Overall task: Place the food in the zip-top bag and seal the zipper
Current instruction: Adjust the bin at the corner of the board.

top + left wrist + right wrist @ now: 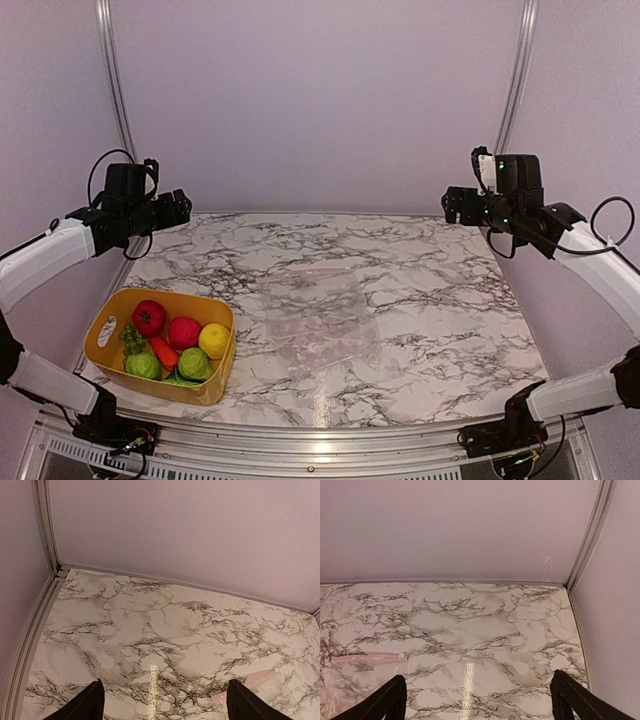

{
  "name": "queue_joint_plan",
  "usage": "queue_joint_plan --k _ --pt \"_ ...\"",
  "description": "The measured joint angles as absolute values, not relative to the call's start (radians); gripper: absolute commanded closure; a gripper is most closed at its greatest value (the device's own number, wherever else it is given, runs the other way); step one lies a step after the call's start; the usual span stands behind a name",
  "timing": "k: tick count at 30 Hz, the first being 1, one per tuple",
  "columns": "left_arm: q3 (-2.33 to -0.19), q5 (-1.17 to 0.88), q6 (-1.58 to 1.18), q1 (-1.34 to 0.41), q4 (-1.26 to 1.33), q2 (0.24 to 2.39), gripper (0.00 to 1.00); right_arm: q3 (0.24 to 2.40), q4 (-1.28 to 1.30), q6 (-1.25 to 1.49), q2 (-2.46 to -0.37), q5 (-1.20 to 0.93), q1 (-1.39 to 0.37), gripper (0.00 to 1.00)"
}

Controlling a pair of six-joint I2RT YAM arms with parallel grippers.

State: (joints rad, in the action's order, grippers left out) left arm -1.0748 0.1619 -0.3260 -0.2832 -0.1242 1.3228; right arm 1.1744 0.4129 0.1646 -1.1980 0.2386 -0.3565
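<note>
Both wide, empty: left hand (180,208), right hand (452,205). 1 yellow bin (108,312) near-side of left hand: tomato (148,317), pink ball (184,332), lemon (213,340), carrot (163,352), 2 green rounds (194,363). 1 zip-top bag (320,315) flat on worktop (430,250), between hands.

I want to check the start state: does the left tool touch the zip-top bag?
Apart. The top view shows the left tool raised at the far left, while the zip-top bag lies flat mid-table, bare marble between them.
</note>
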Motion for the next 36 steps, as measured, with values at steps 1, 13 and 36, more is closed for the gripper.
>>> queue_joint_plan --k 1,13,36 --pt "-1.079 0.156 -0.329 -0.284 -0.130 1.323 0.21 1.174 0.416 0.167 -1.196 0.238 -0.356 0.02" --pt "-1.208 0.223 -0.376 -0.588 -0.387 1.271 0.35 1.175 0.428 0.169 -1.210 0.130 -0.361 0.08" --pt "-1.162 0.194 -0.706 -0.998 -0.794 1.320 0.50 1.205 0.408 0.234 -1.359 -0.063 -0.363 0.11"
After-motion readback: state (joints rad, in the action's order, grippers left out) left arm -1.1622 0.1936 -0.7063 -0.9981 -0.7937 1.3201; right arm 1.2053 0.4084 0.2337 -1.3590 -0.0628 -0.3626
